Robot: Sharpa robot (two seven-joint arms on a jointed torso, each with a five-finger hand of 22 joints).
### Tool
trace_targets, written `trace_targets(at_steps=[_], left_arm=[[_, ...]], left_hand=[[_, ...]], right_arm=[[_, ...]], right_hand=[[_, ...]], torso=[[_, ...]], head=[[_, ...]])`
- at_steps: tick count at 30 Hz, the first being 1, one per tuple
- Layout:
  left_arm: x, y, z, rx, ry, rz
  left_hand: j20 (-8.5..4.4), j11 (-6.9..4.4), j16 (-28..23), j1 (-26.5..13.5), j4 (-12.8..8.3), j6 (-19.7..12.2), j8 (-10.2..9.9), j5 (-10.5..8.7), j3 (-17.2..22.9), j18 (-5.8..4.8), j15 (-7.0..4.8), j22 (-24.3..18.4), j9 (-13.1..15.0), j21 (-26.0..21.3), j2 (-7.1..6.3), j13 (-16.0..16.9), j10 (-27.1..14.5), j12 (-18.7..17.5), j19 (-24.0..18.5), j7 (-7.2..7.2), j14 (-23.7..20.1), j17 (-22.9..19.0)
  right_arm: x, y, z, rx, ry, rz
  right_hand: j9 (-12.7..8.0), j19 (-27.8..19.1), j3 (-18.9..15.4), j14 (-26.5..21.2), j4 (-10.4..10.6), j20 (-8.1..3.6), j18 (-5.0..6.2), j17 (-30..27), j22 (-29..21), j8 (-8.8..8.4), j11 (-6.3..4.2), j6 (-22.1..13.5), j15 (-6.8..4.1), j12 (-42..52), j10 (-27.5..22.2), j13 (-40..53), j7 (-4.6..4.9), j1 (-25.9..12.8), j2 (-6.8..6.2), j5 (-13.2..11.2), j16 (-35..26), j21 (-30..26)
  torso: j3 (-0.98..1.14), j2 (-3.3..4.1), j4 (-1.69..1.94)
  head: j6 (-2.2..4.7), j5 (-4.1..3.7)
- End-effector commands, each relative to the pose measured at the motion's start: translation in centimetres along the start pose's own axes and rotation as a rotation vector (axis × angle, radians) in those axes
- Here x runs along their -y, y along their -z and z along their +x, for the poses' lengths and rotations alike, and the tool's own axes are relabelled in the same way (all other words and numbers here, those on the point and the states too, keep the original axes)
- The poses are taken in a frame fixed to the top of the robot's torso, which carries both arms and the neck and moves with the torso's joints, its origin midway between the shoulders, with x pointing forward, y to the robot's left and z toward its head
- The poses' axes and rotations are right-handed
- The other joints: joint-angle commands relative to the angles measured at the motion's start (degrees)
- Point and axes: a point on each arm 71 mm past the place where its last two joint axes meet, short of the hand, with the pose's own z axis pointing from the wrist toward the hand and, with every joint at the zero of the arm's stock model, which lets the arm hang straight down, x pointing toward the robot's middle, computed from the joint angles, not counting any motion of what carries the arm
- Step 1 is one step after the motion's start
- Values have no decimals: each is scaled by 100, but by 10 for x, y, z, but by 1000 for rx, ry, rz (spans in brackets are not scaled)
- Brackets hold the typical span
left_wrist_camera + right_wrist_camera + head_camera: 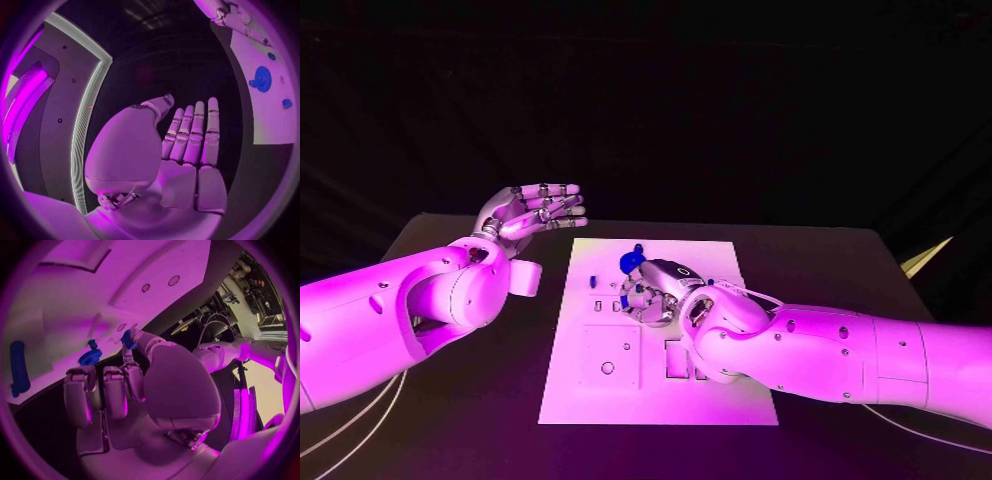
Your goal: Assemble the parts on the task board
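Task board point(610, 385): white plate, lay flat at the middle of the black table point(444, 400), long side running away from me.

Small blue part point(129, 338): pinched at the tips of my right hand's fingers, at the board's far half. Whether the piece was seated against the board or held clear of it could not be told.

Round blue part point(633, 260): lay on the board's far end, just beyond my right hand; in the left wrist view it showed as a blue disc point(262, 78) with smaller blue pieces near it.

Long blue part point(19, 368): lay on the board apart from the others, untouched.

Right hand point(661, 292): over the board, thumb and a finger clamped on the small blue part, remaining fingers curled alongside.

Left hand point(531, 212): raised off the table beside the board's far left corner, palm bare, fingers point(197, 130) straight and lying close side by side, thumb set apart; nothing held, nothing touched.
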Motion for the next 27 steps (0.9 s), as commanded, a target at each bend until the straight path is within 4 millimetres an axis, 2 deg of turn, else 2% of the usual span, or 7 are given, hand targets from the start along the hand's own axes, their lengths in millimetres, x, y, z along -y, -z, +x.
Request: trace_targets(at_steps=[1, 9, 27], left_arm=[[0, 0, 2, -7, 2, 2], [0, -1, 2, -9, 2, 0], [0, 0, 1, -10, -1, 0]], left_hand=[[-9, -22, -42, -142, -86, -18, 34, -2, -24, 57, 0, 85, 77, 81, -41, 86, -27, -26, -7, 100, -35, 101], [-9, -24, -42, -143, -90, -15, 36, -1, -23, 58, -1, 86, 78, 84, -42, 87, -22, -25, -8, 98, -31, 107], [-8, -24, -43, -148, -97, -13, 39, -2, -22, 58, -1, 87, 79, 88, -45, 86, -17, -27, -12, 97, -30, 116]], right_arm=[[-1, 0, 4, -7, 7, -3], [-3, -1, 11, -20, 17, 2], [2, -5, 12, -4, 46, 21]], right_hand=[[316, 605, 218, 611, -82, -79, -199, 1545, 1560, 394, -71, 197, -36, 117, 33, 819, -59, -184, 177, 19, 66, 106], [321, 603, 211, 609, -78, -79, -198, 1537, 1557, 401, -70, 188, -35, 119, 35, 821, -58, -210, 167, 18, 63, 103], [329, 600, 198, 607, -65, -78, -197, 1530, 1553, 412, -67, 161, -34, 113, 34, 819, -54, -272, 148, 18, 60, 96]], torso=[[2, 2, -3], [5, 1, -3], [3, -3, -6]], head=[[-19, 15], [-53, 27], [-62, 24]])
